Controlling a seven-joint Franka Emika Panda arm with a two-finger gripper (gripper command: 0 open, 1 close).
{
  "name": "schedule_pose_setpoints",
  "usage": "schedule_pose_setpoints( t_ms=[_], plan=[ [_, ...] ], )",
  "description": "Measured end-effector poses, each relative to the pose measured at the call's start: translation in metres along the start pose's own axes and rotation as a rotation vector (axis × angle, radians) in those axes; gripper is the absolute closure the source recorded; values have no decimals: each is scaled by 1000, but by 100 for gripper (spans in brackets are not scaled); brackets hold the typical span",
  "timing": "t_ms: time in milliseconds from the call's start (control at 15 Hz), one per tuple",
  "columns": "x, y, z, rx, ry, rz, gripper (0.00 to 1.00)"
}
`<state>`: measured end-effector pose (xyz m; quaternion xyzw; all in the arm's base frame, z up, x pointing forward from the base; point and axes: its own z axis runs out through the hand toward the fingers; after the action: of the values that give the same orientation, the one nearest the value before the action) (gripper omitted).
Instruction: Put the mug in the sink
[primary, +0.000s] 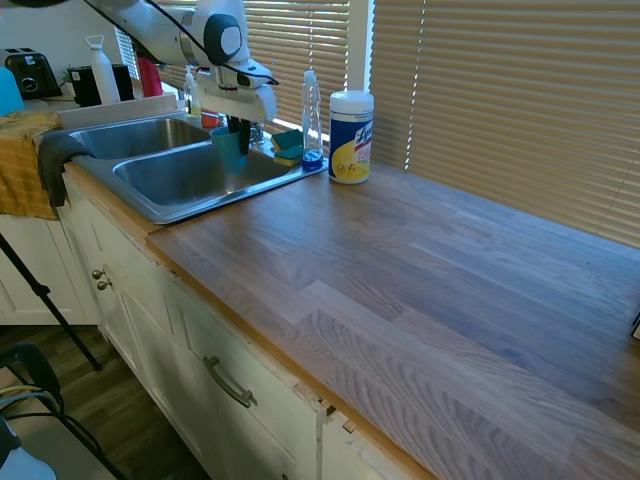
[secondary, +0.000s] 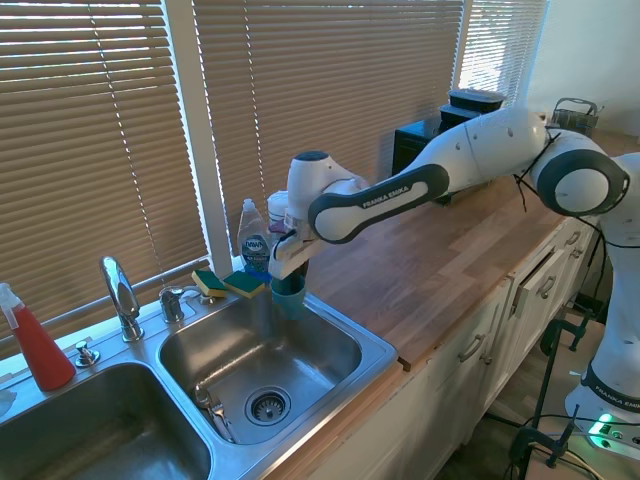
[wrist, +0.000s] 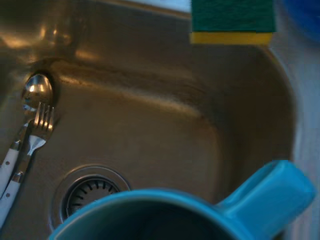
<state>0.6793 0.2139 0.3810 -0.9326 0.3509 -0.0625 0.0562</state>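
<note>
One mug (secondary: 289, 296), teal, hung upright over the sink (secondary: 370, 348) basin at center-left of the second exterior frame, the hand (secondary: 286, 277) clamped on its rim. Held above the drain (wrist: 85, 192), fork (wrist: 39, 131) and spoon (wrist: 36, 92), probably to lower clear of them.

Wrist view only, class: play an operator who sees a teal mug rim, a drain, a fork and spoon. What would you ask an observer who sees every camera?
Operator: Is the mug held or resting?
Observer: Held. The gripper is shut on the mug, which hangs above the sink floor.
Operator: Which basin am I over?
Observer: The one nearer the wooden countertop, over its middle, near the drain.
Operator: Anything tall close by?
Observer: A dish soap bottle and a wipes canister stand on the counter just behind the basin's back corner.
</note>
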Motion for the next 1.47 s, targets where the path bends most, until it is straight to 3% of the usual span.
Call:
schedule_pose_setpoints(
  t_ms=[400, 1000, 1400, 1467],
  plan=[
    [-16, -38, 82, -55, -4, -63, 100],
    [-36, -41, 193, -143, -29, -96, 100],
    [-39, -44, 206, -157, -27, -98, 100],
    [-38, -44, 207, -159, -27, -98, 0]
  ],
)
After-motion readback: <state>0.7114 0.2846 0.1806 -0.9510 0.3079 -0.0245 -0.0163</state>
